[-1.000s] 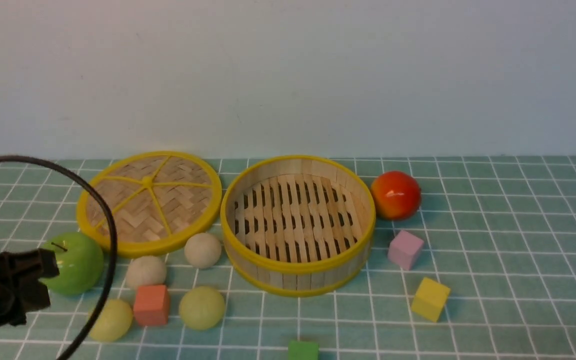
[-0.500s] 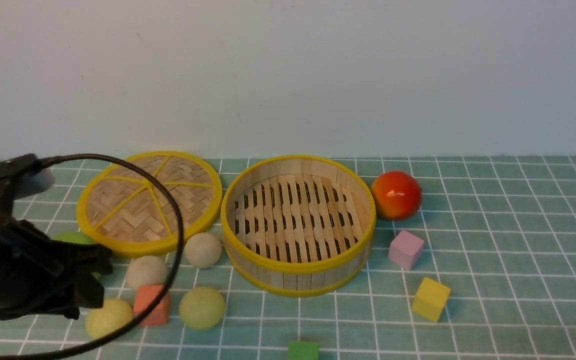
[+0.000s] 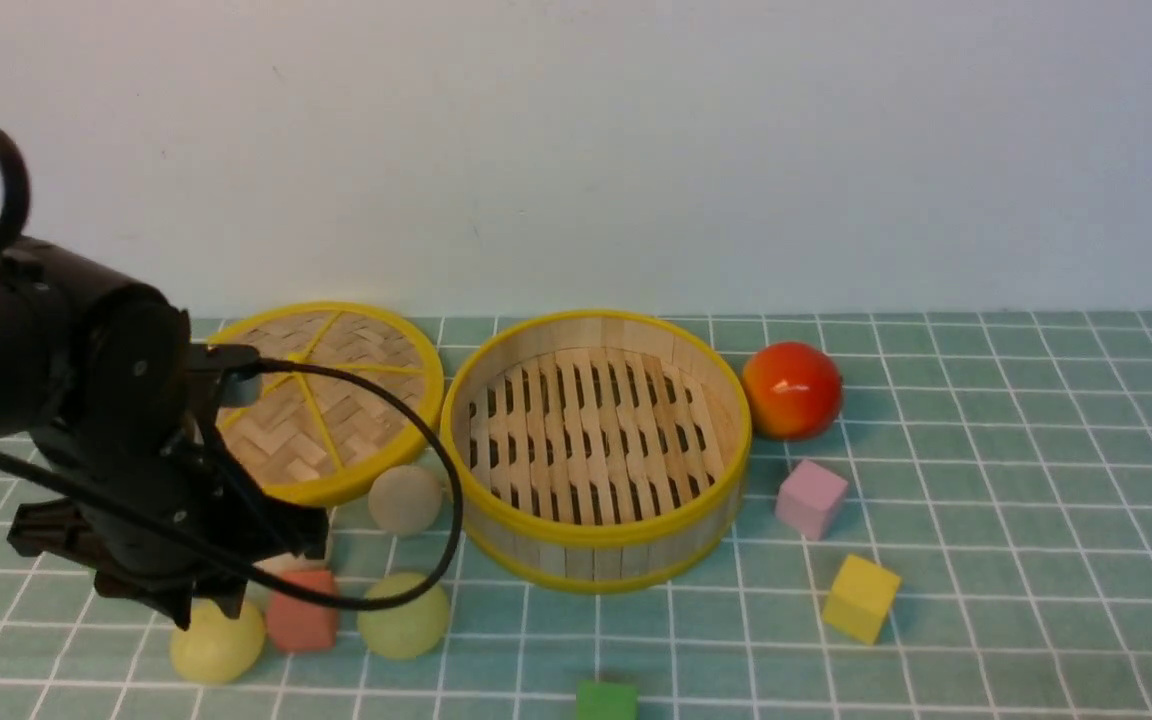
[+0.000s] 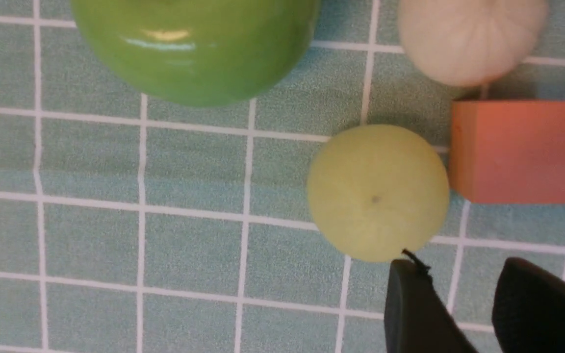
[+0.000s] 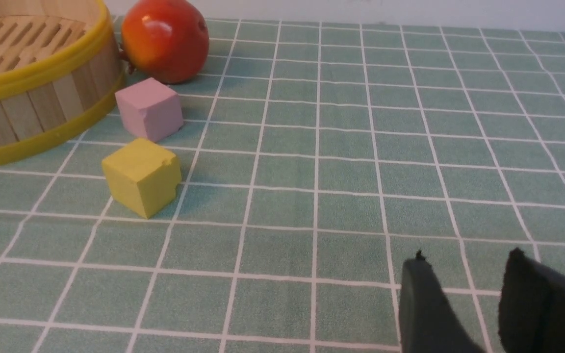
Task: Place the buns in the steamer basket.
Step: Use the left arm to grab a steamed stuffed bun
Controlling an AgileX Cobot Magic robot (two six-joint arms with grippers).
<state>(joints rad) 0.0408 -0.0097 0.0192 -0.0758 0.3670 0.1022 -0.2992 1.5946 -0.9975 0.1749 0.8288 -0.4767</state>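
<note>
- Our left arm (image 3: 66,350) has swept in from the left edge and now hangs over the buns (image 3: 404,498) at lower left: we're closing on a first pick.
- It points straight down; the left gripper (image 4: 459,264) is partly parted, empty, just beside a yellow-green bun (image 4: 378,191).
- The steamer basket (image 3: 596,530), centre frame, holds nothing.

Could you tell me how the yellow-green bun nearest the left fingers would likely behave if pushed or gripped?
The yellow-green bun is a round ball on flat cloth, so a push would probably roll it, perhaps against the orange cube beside it. Its matte skin should give the fingers fair grip.
</note>
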